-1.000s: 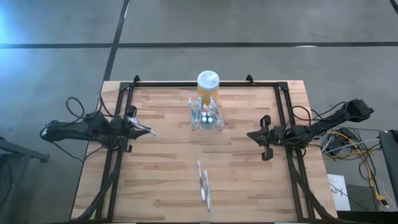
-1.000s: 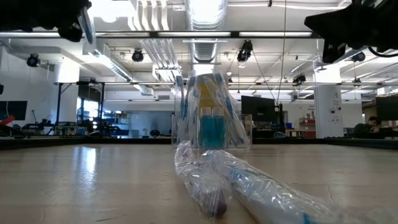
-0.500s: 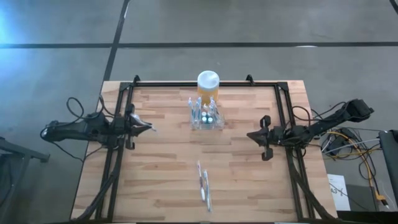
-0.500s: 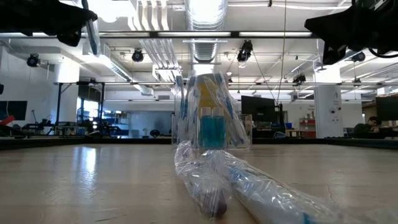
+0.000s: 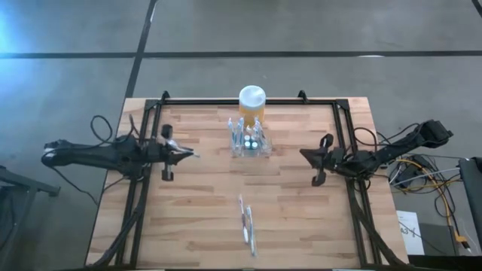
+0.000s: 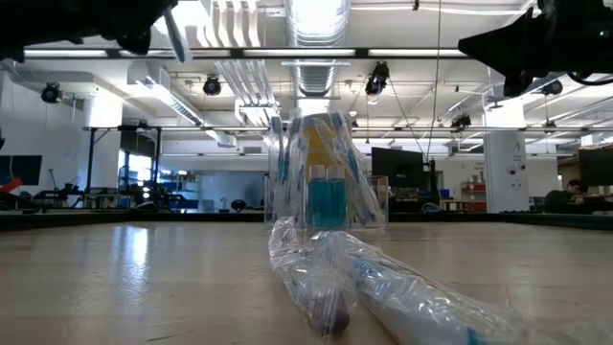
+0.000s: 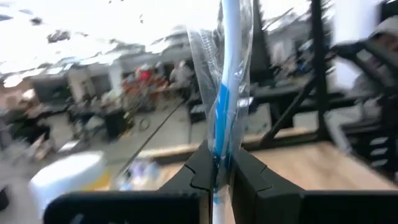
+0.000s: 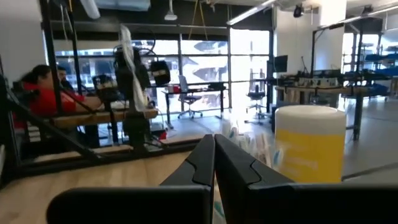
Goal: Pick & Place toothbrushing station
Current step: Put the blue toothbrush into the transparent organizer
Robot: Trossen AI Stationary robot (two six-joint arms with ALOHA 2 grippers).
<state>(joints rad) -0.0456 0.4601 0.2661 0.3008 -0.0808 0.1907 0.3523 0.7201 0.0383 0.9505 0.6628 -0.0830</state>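
The clear toothbrushing station (image 5: 250,144) stands at the table's far middle, right in front of a yellow jar with a white lid (image 5: 252,102). It also shows in the low view (image 6: 326,192). My left gripper (image 5: 179,154) hovers left of the station, shut on a plastic-wrapped white and blue toothbrush (image 7: 225,87). Two more wrapped toothbrushes lie flat on the table near the front middle. My right gripper (image 5: 312,162) hovers right of the station, shut and empty. My left gripper pinches the wrapped toothbrush between its two fingers (image 7: 198,171), on the shaft by its blue stretch (image 7: 219,140), through the clear wrapper. The fingers come level from the table's left side and lie across the brush. The brush is lifted clear of the table, near upright and slightly tilted (image 6: 174,34).
A black metal frame (image 5: 226,100) runs round the table's far and side edges. Bare wood lies between the station and the toothbrushes on the table. A person sits in the room beyond the table (image 8: 43,90).
My left gripper has gone toward the table's right edge, closer to the station, carrying the wrapped toothbrush clear of the table. My right gripper has turned a little at its place.
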